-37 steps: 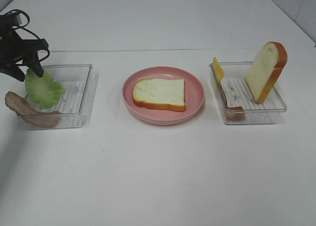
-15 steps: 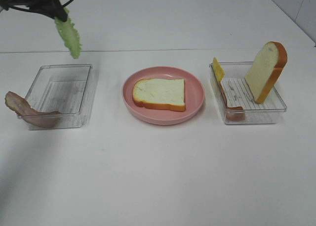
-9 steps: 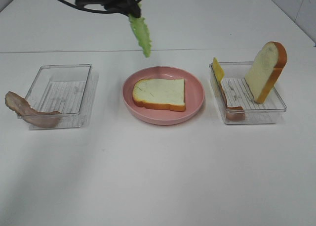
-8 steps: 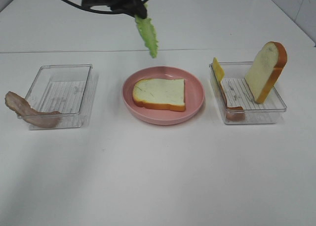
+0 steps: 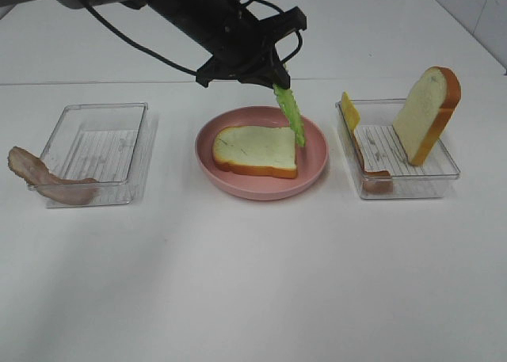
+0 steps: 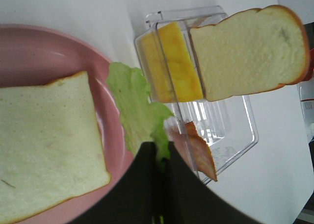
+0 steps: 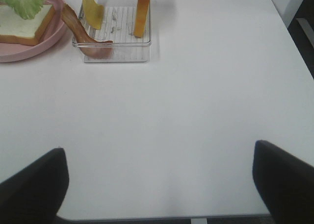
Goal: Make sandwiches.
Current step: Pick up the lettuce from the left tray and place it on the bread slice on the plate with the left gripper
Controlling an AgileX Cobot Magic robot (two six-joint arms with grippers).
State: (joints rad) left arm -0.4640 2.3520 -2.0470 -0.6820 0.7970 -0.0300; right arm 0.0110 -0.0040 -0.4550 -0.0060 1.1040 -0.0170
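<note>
White table, lettuce leaf hanging over the pink plate.
I see my left gripper clenched on the leaf's top; the leaf dangles above the plate's 2 o'clock rim, beside the flat bread slice. At 3 o'clock, the right tray holds an upright bread slice, a cheese slice and a bacon strip. At 9 o'clock, more bacon drapes over the left tray. My right gripper hangs spread wide, grasping nothing.
</note>
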